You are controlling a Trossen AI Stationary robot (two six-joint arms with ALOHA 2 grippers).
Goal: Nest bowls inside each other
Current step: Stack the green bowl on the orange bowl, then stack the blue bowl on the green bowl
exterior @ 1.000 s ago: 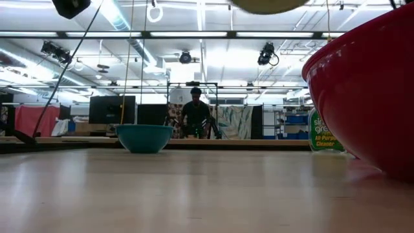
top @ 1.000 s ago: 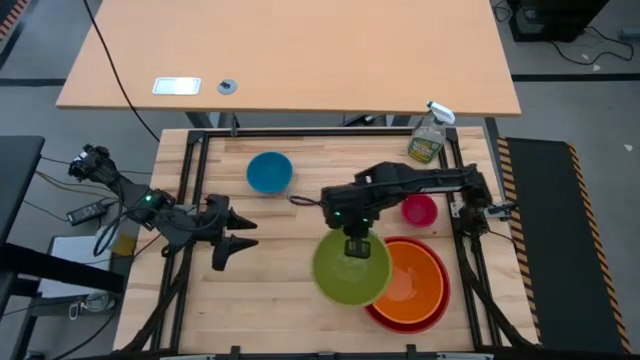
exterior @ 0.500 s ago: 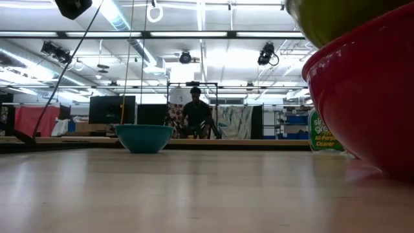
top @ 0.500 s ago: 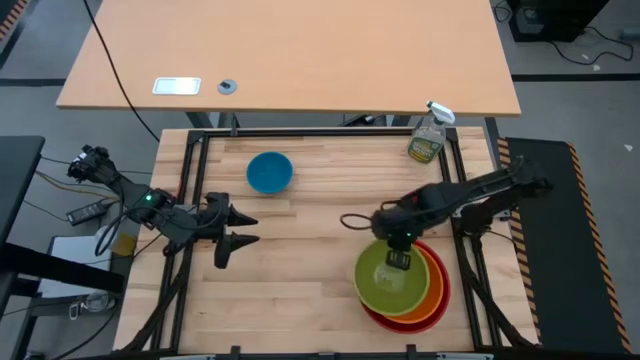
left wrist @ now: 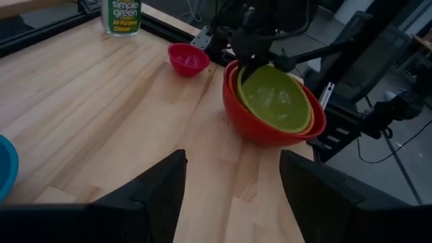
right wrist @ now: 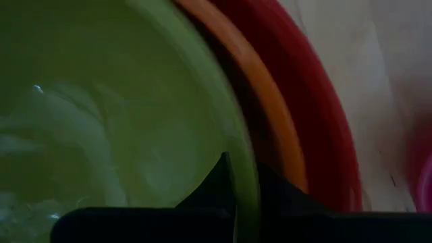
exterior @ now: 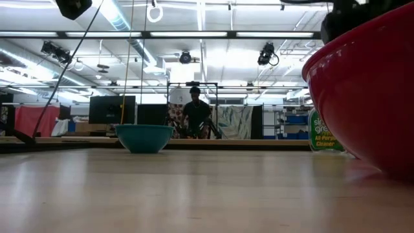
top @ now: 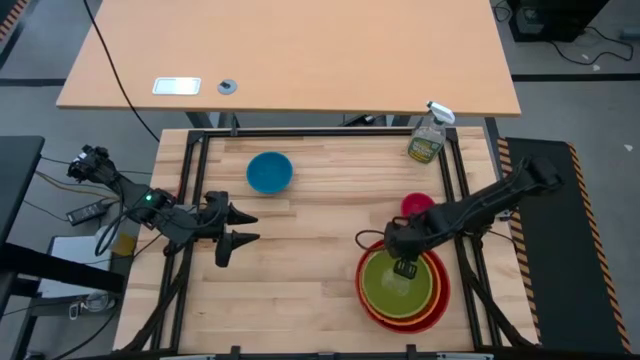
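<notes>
The red bowl [top: 370, 300] stands at the near right with the orange bowl [top: 440, 285] nested in it. The lime green bowl [top: 395, 290] sits inside the orange one, and my right gripper [top: 405, 265] is shut on it. The small pink bowl [top: 416, 206] rests on the table just beyond them, partly under my right arm. The blue bowl [top: 269, 172] stands on its base at the far left of centre. My left gripper [top: 248, 229] hovers open at the table's left, its fingers pointing at the bowls, holding nothing. My right gripper pinches the green bowl's rim [right wrist: 251, 169] on the bowl's far side, one finger [right wrist: 214, 185] inside the bowl and the other [right wrist: 280, 199] outside, over the orange rim. The fingers come from above, pointing steeply down. The bowl sits within the orange bowl.
A clear spray bottle [top: 430, 135] stands at the far right corner. A black frame rail [top: 300, 132] borders the wooden table. Bare wood lies between the blue bowl and the stack. In the low view a person [exterior: 195, 115] sits in the room far behind.
My right gripper has carried the green bowl toward the table's right and near edges and down. The bowl hung above the stack's left side and now sits inside the orange bowl. The gripper has rolled about its pointing line and stays shut on the rim.
</notes>
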